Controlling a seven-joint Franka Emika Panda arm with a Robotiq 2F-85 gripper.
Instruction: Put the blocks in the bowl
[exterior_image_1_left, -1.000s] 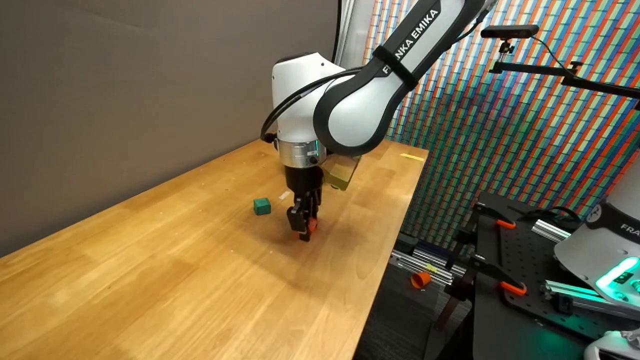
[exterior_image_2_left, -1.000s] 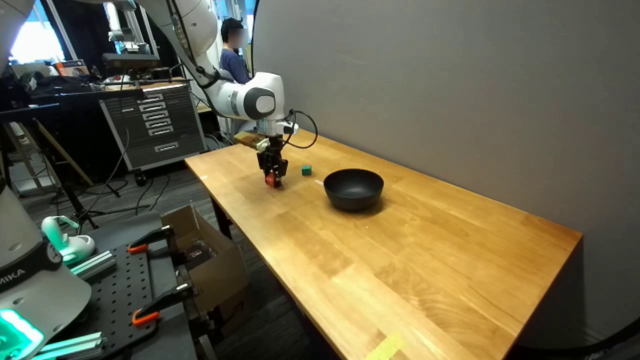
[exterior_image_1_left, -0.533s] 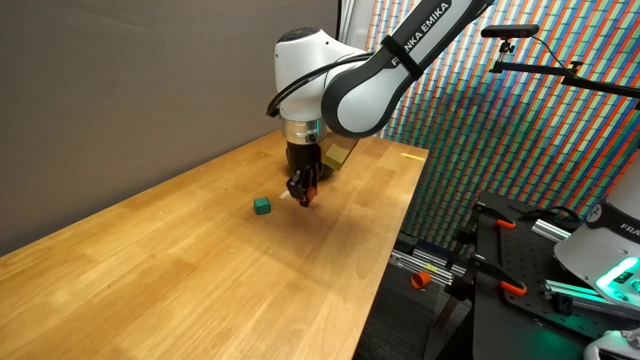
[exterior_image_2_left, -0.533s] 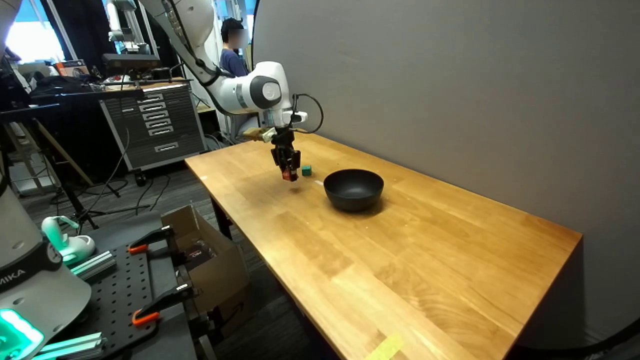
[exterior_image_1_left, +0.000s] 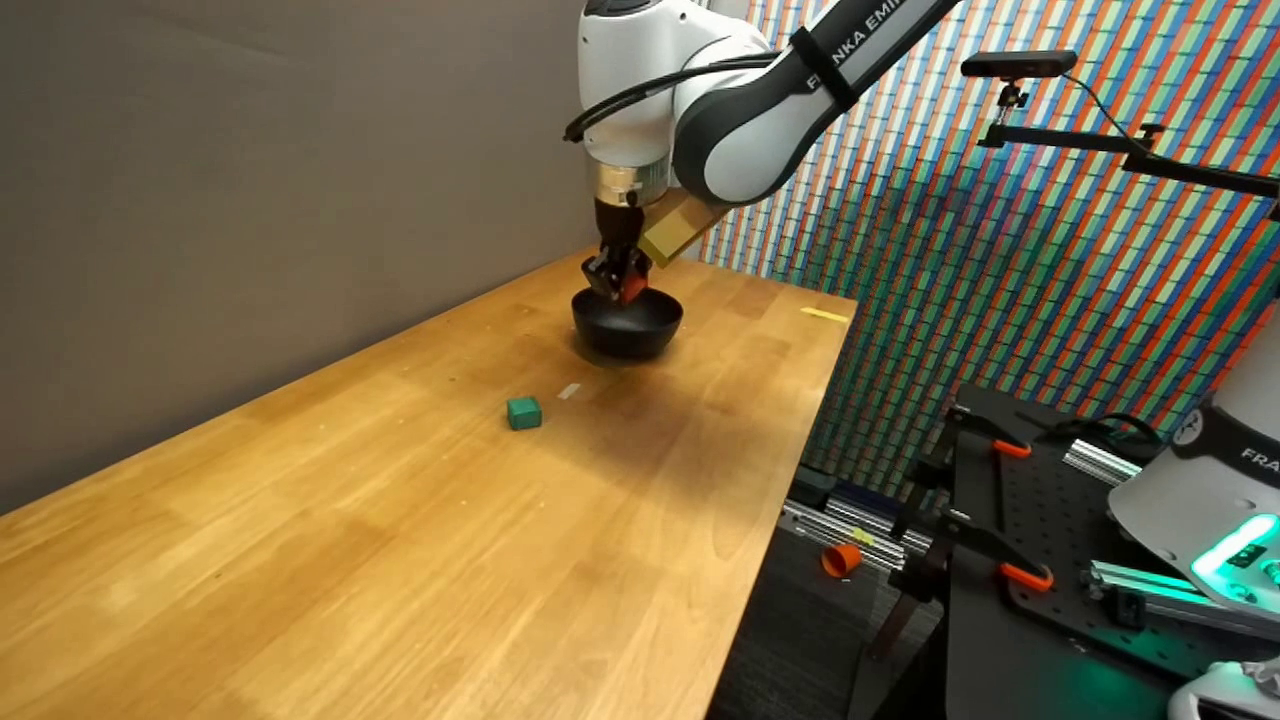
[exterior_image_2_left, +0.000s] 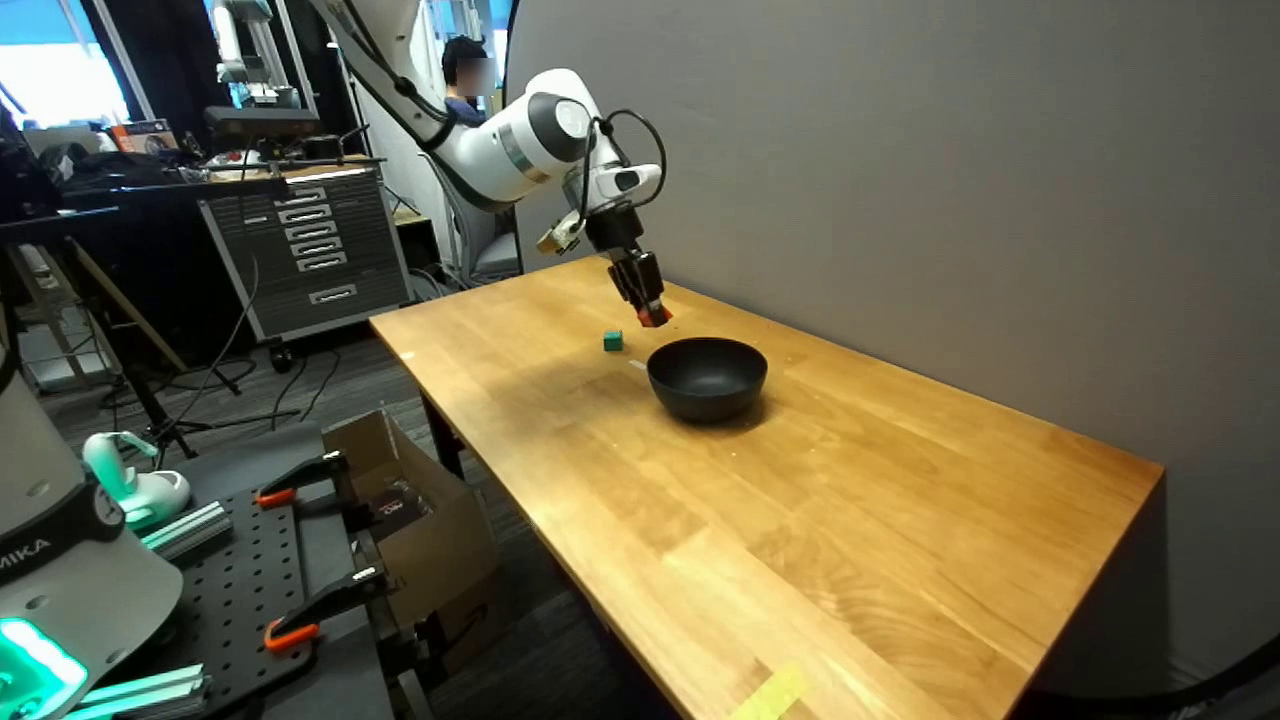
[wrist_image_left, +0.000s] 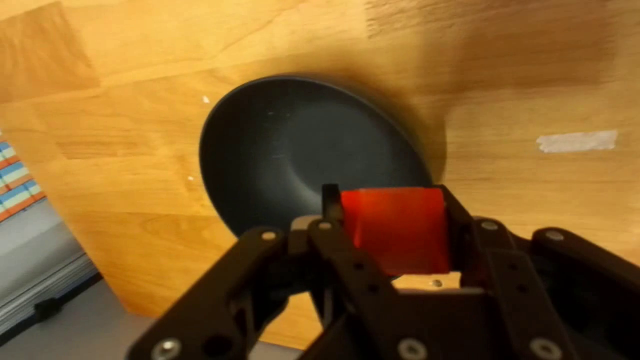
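Note:
My gripper is shut on the red block (wrist_image_left: 397, 230), which sits between the fingertips in the wrist view (wrist_image_left: 390, 205). In both exterior views the gripper (exterior_image_1_left: 620, 285) (exterior_image_2_left: 645, 305) holds the red block (exterior_image_1_left: 634, 288) (exterior_image_2_left: 655, 317) in the air, close to the black bowl (exterior_image_1_left: 628, 335) (exterior_image_2_left: 707, 385) and higher than its rim. The gripper is tilted. In the wrist view the block covers part of the bowl's edge (wrist_image_left: 270, 150); I cannot tell whether it is over the opening. The bowl's visible inside is bare. The green block (exterior_image_1_left: 524, 413) (exterior_image_2_left: 613, 341) lies on the table, apart from the bowl.
The wooden table (exterior_image_1_left: 400, 520) (exterior_image_2_left: 850, 520) runs along a grey wall (exterior_image_1_left: 300, 180). A white tape strip (exterior_image_1_left: 568, 391) (wrist_image_left: 577, 142) lies on the table near the bowl. Yellow tape (exterior_image_1_left: 825, 314) (exterior_image_2_left: 770, 695) marks the table's far end.
My gripper has lifted the red block off the table, carried it toward the bowl and tilted. The green block and the bowl have not moved.

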